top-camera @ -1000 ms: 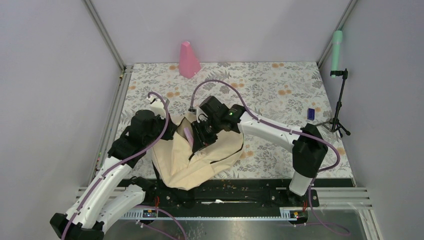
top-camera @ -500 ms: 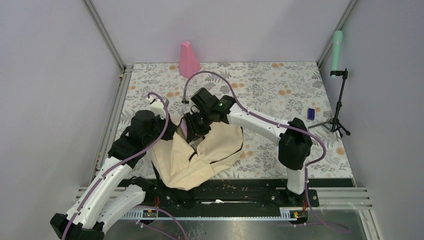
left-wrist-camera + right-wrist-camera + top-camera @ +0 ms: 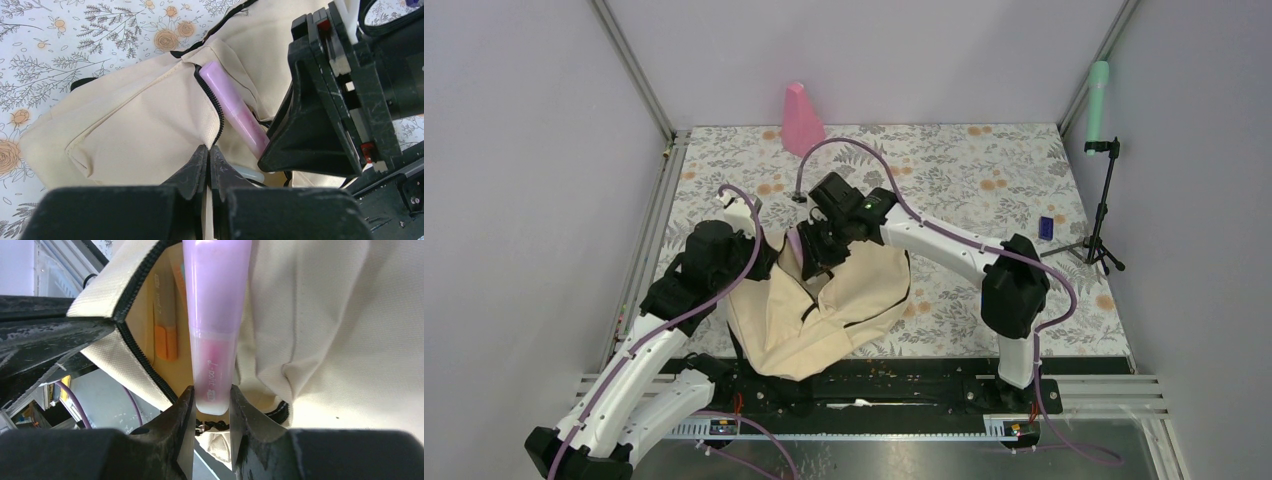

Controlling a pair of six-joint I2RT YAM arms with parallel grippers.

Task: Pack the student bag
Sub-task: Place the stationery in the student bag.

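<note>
While the top view hides both sets of fingertips behind the arms, the wrist views show them plainly. On the left, the left claw [image 3: 207,167] is closed, pinching the bag [image 3: 824,310] at the lip of its zipped opening and holding that lip up. The bag lies in the near middle of the table [image 3: 984,160], its near end reaching the table's near edge by the arm bases. Just right of that pinch, a marker [image 3: 216,315] pokes tip-first into the opening. The right claw [image 3: 210,407] grips its clear pink end between both fingers. The right wrist view looks inside the pocket, where a pen [image 3: 167,340] with an orange band lies against the lining.

Since a second ago the right claw and marker have shifted farther away, toward the left claw; the left arm has not moved.

Bare cloth lies far and right of the bag. A pink cone [image 3: 802,120] stands at the far edge, a blue block [image 3: 1045,227] near the right edge, and a tripod [image 3: 1104,215] just beyond it.
</note>
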